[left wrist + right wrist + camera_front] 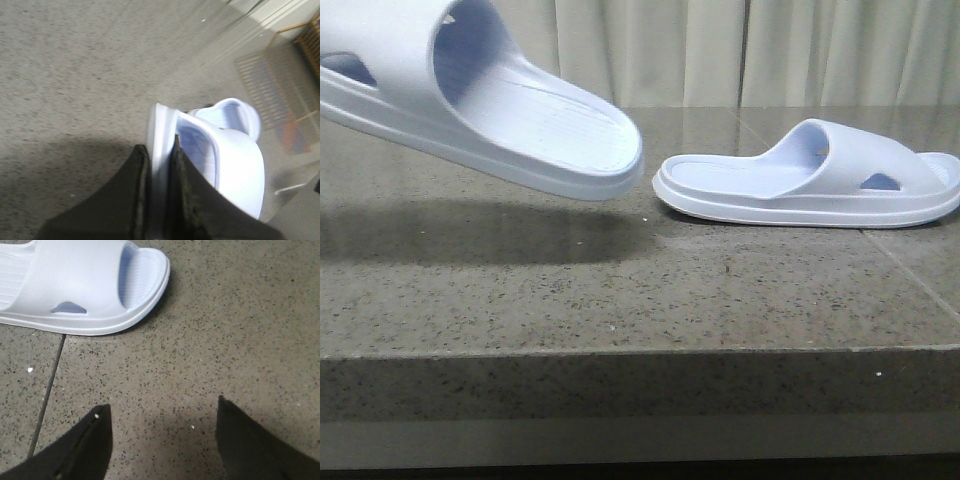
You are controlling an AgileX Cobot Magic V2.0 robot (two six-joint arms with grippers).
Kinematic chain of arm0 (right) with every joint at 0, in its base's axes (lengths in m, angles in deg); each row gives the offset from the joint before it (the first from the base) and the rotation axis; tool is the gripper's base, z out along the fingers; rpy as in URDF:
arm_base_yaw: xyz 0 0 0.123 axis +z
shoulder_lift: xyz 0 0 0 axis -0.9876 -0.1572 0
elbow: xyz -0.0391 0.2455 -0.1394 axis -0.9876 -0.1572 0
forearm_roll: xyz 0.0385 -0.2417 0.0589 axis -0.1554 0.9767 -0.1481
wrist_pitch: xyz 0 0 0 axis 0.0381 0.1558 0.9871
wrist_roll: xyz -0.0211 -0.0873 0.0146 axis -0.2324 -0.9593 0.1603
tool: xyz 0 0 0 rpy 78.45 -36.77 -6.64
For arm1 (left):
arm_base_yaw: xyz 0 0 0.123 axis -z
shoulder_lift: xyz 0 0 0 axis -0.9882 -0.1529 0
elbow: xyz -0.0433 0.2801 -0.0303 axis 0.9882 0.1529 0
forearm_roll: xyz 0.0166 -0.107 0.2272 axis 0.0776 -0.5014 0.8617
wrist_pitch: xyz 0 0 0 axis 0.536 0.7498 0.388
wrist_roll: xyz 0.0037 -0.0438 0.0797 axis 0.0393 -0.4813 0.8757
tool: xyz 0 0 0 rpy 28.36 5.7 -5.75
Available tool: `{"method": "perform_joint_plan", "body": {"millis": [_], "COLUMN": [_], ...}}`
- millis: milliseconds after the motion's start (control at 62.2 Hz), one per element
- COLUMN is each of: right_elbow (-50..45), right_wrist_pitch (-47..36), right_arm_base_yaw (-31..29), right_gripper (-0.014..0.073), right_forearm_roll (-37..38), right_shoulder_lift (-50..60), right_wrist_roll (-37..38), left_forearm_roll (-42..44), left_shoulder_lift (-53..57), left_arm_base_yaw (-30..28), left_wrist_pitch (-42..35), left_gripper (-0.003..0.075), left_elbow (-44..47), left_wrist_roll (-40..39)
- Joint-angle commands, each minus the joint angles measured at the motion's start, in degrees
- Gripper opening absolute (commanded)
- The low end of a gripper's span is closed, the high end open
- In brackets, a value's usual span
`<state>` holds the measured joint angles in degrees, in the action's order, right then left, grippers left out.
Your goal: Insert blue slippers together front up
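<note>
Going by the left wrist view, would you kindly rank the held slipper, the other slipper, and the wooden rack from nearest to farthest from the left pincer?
1. Held slipper: clamped by its sole edge in the left pincer.
2. Other slipper: just beyond the held one, on the stone table.
3. Wooden rack: off the table, at the frame's far corner.

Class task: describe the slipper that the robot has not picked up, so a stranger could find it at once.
Look at the speckled stone table before the curtains. Toward its right side one pale blue slipper lies flat on its sole, nothing gripping it. Its twin hangs tilted in the air at the left, clamped by the left gripper.
</note>
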<state>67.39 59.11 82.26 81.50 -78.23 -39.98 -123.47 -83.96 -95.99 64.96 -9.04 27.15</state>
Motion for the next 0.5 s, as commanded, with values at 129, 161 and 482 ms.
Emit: {"method": "perform_joint_plan", "body": {"millis": [129,161,482], "right_elbow": [1.86,1.86,3.52], "right_wrist_pitch": [-3.23,-3.23,-4.15], "right_arm_base_yaw": [-0.28,-0.28,-2.59], "right_gripper": [0.0476,0.0476,0.0461], "right_forearm_roll": [0.0,0.0,-0.01], "right_shoulder_lift": [-0.03,-0.03,-2.05], "right_wrist_roll": [-0.32,-0.32,1.16], "left_forearm_roll": [-8.44,-8.44,-8.67], "left_shoulder_lift": [4.14,4.14,4.14], "left_arm_base_yaw": [0.37,0.37,0.37], "left_wrist_pitch": [0.64,0.64,0.64], "left_gripper": [-0.002,-0.002,-0.002], "left_elbow": [4.06,4.3,4.3], "left_wrist_roll": [2.08,2.08,2.08]}}
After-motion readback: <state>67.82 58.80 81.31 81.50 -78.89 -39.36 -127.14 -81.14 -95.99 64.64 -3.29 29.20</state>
